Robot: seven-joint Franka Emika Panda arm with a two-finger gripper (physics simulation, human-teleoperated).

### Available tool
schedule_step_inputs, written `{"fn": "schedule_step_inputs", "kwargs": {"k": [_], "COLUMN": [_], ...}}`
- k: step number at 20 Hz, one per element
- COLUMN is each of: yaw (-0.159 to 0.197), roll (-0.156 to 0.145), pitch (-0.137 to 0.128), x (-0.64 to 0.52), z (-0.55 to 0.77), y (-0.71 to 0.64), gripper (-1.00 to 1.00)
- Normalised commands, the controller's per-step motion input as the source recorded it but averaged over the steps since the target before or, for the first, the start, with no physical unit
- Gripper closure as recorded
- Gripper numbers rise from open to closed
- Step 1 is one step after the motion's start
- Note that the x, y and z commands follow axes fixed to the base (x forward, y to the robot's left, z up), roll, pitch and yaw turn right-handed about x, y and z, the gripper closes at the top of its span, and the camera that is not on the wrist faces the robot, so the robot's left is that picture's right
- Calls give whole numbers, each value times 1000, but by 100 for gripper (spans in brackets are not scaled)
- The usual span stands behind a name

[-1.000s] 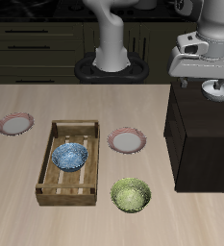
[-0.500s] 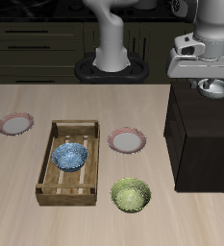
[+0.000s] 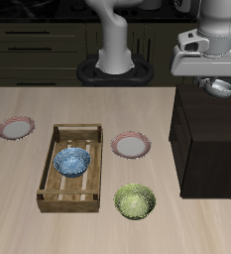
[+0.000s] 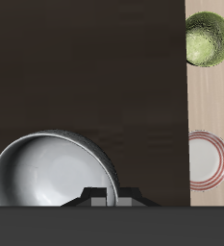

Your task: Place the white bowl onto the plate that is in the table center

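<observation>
The white bowl [image 3: 222,88] hangs from my gripper [image 3: 217,79] a little above the black cabinet block. In the wrist view the bowl [image 4: 48,173] is glossy with a grey inside, and my gripper [image 4: 109,196] is shut on its rim. The plate in the table centre [image 3: 131,146] has a white centre and a pinkish-red rim. It lies on the beige table [image 3: 18,189] beside the wooden tray, away from the gripper, and it also shows in the wrist view [image 4: 209,159].
The black cabinet block [image 3: 208,149] stands under the gripper. A wooden tray [image 3: 57,189] holds a blue patterned bowl [image 3: 72,162]. A yellow-green bowl [image 3: 135,201] sits near the front edge. A second plate [image 3: 16,127] lies at the far side.
My gripper has risen with the white bowl, lifting it off the cabinet top. Nothing else has moved.
</observation>
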Motion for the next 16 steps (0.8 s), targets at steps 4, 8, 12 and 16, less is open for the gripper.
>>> {"fn": "schedule_step_inputs", "kwargs": {"k": [4,8,12,16], "yaw": [-2,19,14,8], "roll": [23,24,56,5], "pitch": [-22,-30,-50,-36], "x": [-139,-214,-487,-237], "z": [99,73,137,86], "y": [-133,-179,-439,-396], "gripper": [100,100,100,100]}}
